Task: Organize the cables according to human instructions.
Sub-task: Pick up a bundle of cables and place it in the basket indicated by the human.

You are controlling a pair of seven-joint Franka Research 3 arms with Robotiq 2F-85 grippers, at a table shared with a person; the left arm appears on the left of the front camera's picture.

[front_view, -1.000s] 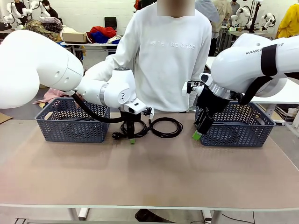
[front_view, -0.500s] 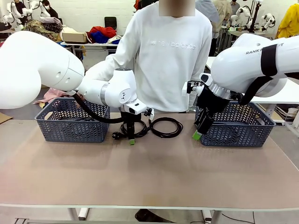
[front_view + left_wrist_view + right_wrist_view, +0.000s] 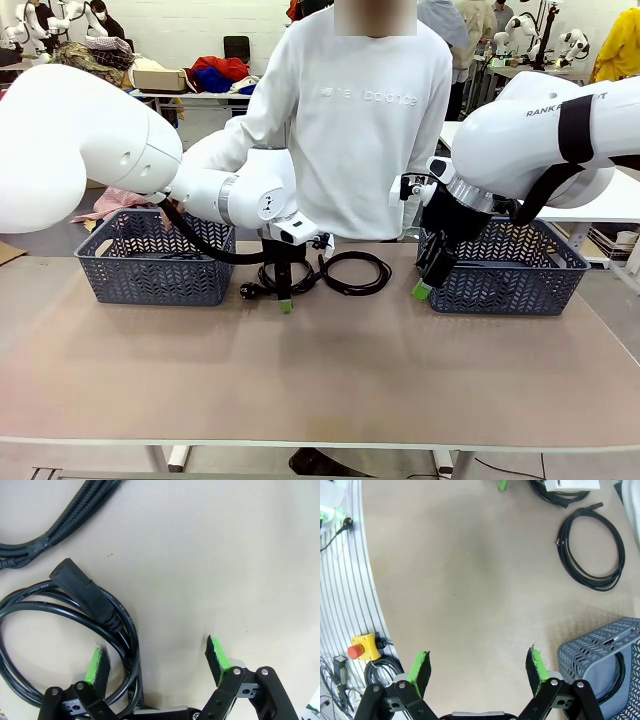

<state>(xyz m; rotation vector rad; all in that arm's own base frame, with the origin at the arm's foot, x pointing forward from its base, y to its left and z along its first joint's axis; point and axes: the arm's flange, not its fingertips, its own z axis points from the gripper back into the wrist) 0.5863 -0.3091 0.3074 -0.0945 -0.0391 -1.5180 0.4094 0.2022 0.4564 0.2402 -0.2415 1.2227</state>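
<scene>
on the surface (image 3: 320,370), the left arm (image 3: 90,150) is shifting slightly. it is settling its left tool (image 3: 157,660), jaws spread wide, over 1 coiled cable (image 3: 30,605), whose strands are now lying between the pads, so a grasp looks imminent. the right tool (image 3: 477,667) is staying open and empty beside the right basket (image 3: 510,285). a 2nd cable (image 3: 355,272) is lying nearby.

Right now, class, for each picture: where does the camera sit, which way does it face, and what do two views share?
Front: between the arms, facing the person across the table; both arms, left gripper and right gripper show, open.
Left wrist: looks down at a coiled cable; its open fingers straddle part of it.
Right wrist: looks down at table, a loose cable, a basket; its fingers at bottom.
Shared: front and right wrist show the loose cable.
</scene>
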